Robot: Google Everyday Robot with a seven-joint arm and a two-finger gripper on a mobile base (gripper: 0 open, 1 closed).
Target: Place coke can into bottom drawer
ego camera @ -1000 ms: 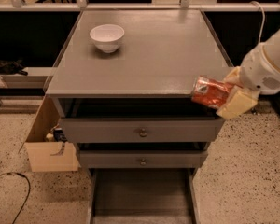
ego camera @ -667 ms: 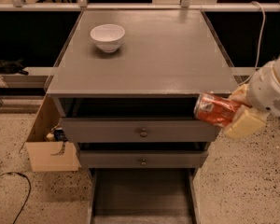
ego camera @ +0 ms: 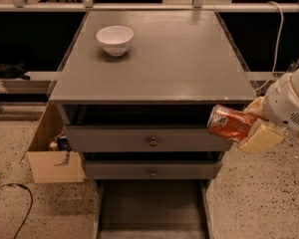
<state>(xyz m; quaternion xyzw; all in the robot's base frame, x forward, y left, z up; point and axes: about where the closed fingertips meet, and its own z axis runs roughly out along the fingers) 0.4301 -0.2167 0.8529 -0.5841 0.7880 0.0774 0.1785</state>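
Observation:
My gripper [ego camera: 244,126] is at the right front corner of the grey cabinet [ego camera: 154,59], below the top's edge and level with the upper knobbed drawer. Its cream fingers [ego camera: 261,136] are shut on the coke can [ego camera: 230,123], a red-orange can held on its side, pointing left. The bottom drawer [ego camera: 149,208] is pulled open at the foot of the cabinet; its flat dark-grey floor shows nothing in it. The can hangs above and to the right of that drawer.
A white bowl [ego camera: 114,39] stands at the back left of the cabinet top. Two closed drawers with small round knobs [ego camera: 153,142] sit above the open one. A cardboard box [ego camera: 52,156] stands on the speckled floor left of the cabinet. A cable [ego camera: 15,203] lies at bottom left.
My gripper has moved down and slightly right with the coke can, from the level of the cabinet top's edge to in front of the upper drawer's right end.

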